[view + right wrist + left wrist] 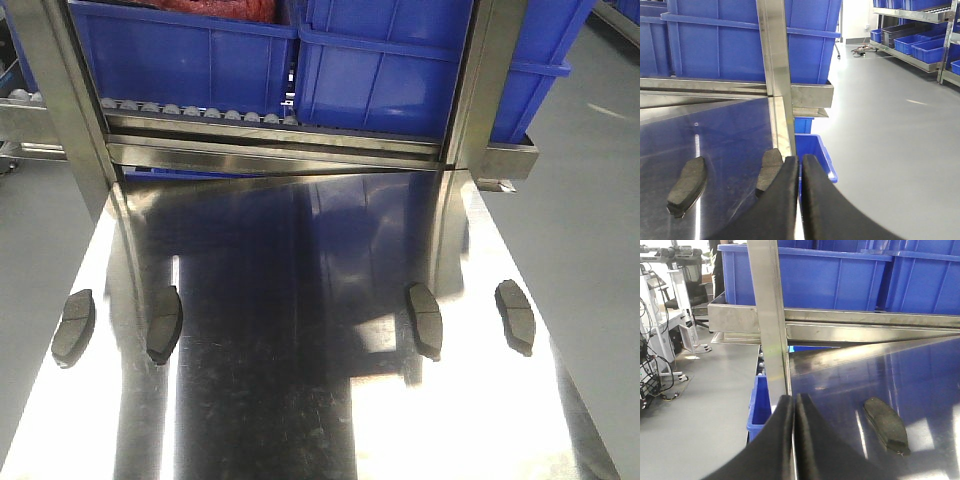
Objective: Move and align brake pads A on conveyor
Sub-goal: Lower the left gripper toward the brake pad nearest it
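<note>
Polished steel tabletop [300, 420] is shown in the front view, with four brake pads A [164, 323] laid across it, two left, two right. In the left wrist view, the left gripper [793, 399] is pressed closed on nothing, one pad [886, 426] lying right of it. In the right wrist view, the right gripper [800, 159] is likewise closed and empty, two pads [687, 185] lying left of it.

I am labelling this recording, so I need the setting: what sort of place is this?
Probably a factory or parts warehouse. Large blue bins sit on a steel roller rack, brake pads lie on a steel table, and shelves of more bins line a grey floor.
</note>
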You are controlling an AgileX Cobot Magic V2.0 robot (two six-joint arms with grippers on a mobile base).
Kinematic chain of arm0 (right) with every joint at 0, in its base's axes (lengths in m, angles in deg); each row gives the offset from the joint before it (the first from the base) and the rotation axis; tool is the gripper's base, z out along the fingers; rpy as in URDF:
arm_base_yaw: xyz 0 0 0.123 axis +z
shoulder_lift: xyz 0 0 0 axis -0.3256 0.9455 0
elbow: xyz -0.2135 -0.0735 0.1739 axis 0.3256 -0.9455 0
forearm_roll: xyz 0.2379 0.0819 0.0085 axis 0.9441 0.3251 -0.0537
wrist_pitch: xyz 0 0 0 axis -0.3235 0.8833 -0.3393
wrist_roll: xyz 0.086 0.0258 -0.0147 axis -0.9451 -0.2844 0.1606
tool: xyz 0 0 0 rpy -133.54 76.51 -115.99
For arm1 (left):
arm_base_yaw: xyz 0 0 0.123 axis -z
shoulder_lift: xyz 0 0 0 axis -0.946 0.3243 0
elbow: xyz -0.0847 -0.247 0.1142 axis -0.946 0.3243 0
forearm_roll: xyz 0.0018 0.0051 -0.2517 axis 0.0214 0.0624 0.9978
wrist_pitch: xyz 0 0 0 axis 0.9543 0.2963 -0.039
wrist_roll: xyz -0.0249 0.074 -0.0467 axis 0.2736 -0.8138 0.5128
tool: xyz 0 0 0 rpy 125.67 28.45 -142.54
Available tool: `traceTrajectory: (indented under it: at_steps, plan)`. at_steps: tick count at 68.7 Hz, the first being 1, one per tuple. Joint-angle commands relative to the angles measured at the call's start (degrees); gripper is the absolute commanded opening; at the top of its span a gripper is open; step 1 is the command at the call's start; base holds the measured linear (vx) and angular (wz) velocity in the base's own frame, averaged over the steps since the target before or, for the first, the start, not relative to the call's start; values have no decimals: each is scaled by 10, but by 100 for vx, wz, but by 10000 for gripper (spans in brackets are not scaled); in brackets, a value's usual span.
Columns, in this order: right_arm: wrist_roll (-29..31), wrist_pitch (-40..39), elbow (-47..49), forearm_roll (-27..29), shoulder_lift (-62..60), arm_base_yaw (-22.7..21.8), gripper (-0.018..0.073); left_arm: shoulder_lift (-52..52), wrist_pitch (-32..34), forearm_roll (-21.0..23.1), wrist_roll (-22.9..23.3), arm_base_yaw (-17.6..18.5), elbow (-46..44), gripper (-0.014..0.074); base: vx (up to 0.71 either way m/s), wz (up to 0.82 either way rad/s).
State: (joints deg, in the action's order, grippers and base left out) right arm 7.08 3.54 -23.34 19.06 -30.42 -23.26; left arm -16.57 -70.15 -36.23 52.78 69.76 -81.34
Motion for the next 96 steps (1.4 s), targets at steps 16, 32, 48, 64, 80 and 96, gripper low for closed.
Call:
traceTrajectory:
  at_steps: [16, 32, 48, 64, 80, 96]
  plan:
    - [2, -39, -1, -2, -9, -3, -9, 0, 69, 5, 1, 1, -14, -5, 0, 0]
    - [2, -39, -1, -2, -9, -3, -9, 181, -25, -41, -5, 1, -178, -5, 0, 0]
    - [2, -39, -1, -2, -9, -3, -9, 378, -72, -41, -5, 1, -298, -1, 0, 0]
    - [2, -39, -1, -2, -9, -3, -9, 407, -63, -40, -5, 1, -299, 220, 0, 0]
    - [2, -40, -1, -2, -9, -3, -9, 407, -64, -40, -5, 1, -299, 622, 0, 0]
    - [2, -40, -1, -2, -9, -3, -9, 438, -54, -25, 16, 1, -312, 701, 0, 0]
